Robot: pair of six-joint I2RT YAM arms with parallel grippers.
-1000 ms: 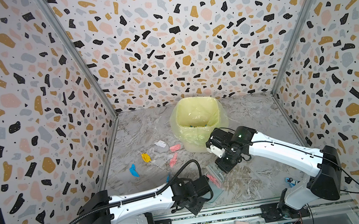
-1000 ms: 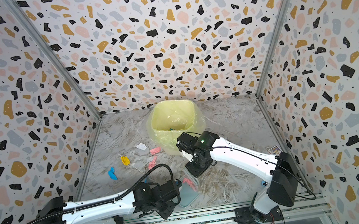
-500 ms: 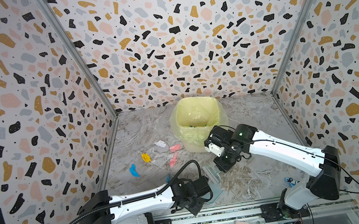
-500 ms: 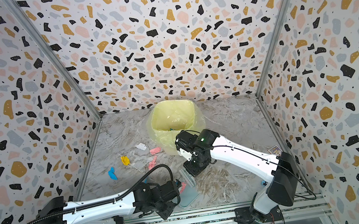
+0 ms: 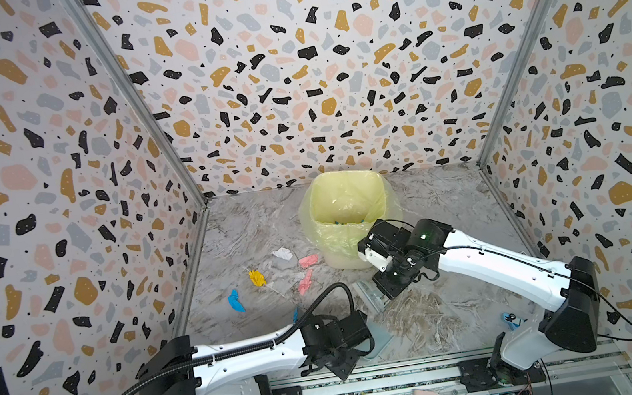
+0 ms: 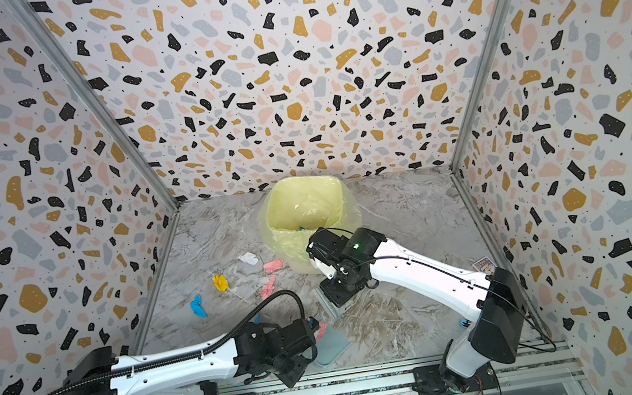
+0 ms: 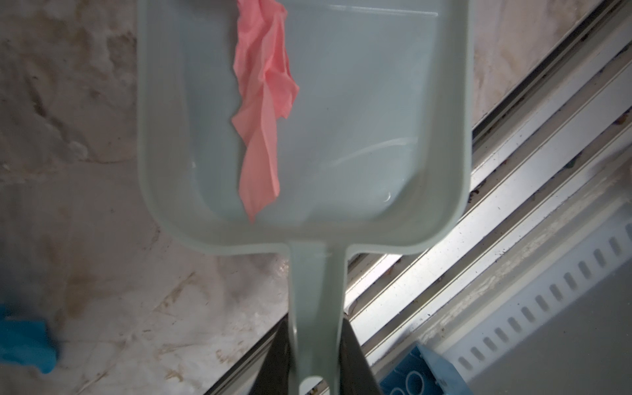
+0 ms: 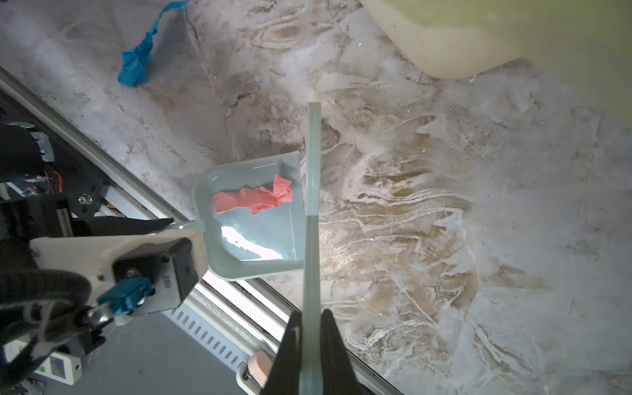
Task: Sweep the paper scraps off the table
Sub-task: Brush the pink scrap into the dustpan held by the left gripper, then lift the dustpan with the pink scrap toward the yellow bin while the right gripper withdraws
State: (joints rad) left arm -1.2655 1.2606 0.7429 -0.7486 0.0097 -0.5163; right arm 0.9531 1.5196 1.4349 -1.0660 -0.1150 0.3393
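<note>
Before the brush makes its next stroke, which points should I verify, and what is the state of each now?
1. The left gripper is shut on the dustpan handle: ok.
2. The right gripper is shut on the brush: ok.
3. The pink scrap lies inside the dustpan: ok.
4. The table is free of paper: not ok; a blue scrap, a yellow scrap, a white scrap and more pink scraps lie on it.
5. The dustpan's front edge is flat on the table: cannot tell.
6. The mouth of the lined bin is open: ok.

Dustpan (image 7: 359, 119) — glossy plast., paper scrap (image 7: 263, 102) — matt, crumpled, table (image 7: 85, 205) smooth
</note>
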